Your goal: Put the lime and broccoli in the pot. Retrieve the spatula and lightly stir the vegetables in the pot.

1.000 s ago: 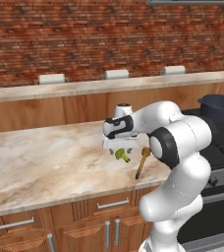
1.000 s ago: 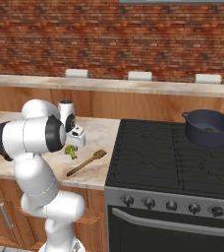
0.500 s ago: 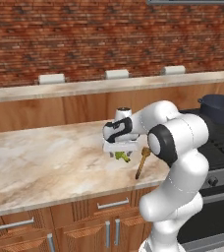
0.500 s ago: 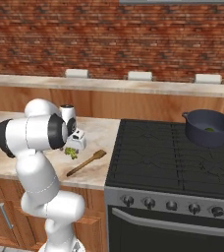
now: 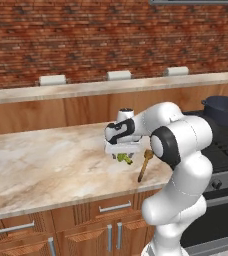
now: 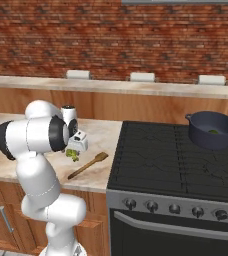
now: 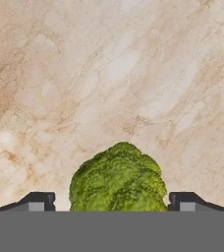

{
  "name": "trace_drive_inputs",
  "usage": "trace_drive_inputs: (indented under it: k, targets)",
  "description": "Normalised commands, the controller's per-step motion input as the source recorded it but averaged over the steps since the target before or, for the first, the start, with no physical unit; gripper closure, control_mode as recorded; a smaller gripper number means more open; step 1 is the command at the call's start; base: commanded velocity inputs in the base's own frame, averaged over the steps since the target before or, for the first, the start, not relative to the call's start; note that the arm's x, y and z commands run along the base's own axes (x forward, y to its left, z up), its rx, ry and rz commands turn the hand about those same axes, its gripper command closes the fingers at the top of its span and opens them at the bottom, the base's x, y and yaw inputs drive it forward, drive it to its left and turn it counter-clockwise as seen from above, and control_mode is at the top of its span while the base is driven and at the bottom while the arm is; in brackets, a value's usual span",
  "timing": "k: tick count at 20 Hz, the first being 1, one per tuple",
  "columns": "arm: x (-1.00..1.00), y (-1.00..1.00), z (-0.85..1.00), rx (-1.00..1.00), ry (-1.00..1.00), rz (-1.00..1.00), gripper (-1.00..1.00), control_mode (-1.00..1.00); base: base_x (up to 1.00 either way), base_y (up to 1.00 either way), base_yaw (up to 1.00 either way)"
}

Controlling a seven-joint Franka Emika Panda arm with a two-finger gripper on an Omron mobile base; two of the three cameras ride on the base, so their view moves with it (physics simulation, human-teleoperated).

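Observation:
The broccoli (image 7: 118, 179), a bumpy green floret, lies on the marble counter (image 5: 46, 160). My gripper (image 7: 111, 202) stands straight over it, open, one fingertip on each side and a gap between each tip and the floret. From the base cameras the hand (image 5: 122, 150) (image 6: 76, 145) sits low on the broccoli (image 5: 124, 159) (image 6: 73, 155). The wooden spatula (image 5: 145, 162) (image 6: 88, 165) lies just right of it on the counter. The dark pot (image 6: 211, 142) (image 5: 225, 114) stands on the far right of the stove, and the lime (image 6: 213, 131) shows as a small green spot inside it.
The black stove top (image 6: 166, 160) lies between the counter and the pot. A raised wooden ledge (image 5: 111, 87) with white sockets runs along the brick wall behind. The counter's front edge is close to the spatula.
The hand has come down over the broccoli until its fingers reach either side of it. The broccoli, the spatula and the pot have not moved.

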Motion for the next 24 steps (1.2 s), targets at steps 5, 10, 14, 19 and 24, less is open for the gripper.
trace_drive_inputs:
  k: [5, 10, 14, 19, 24]
  targets:
    - [0.0, 0.0, 0.0, 0.0, 0.0, 0.0, 1.0, -1.0, 0.0, 0.0, 0.0]
    - [-0.01, 0.0, 0.01, 0.0, 0.0, 0.0, 1.0, -1.0, 0.0, 0.0, 0.0]
    - [-0.37, -0.22, 0.34, 0.05, 0.0, -0.04, 1.0, -1.0, 0.0, 0.0, 0.0]
    - [-0.72, -0.26, 0.95, 0.16, 0.0, -0.12, 1.0, -1.0, 0.0, 0.0, 0.0]
    - [-0.82, -0.14, 1.0, 0.05, -0.01, -0.02, 1.0, -1.0, 0.0, 0.0, 0.0]
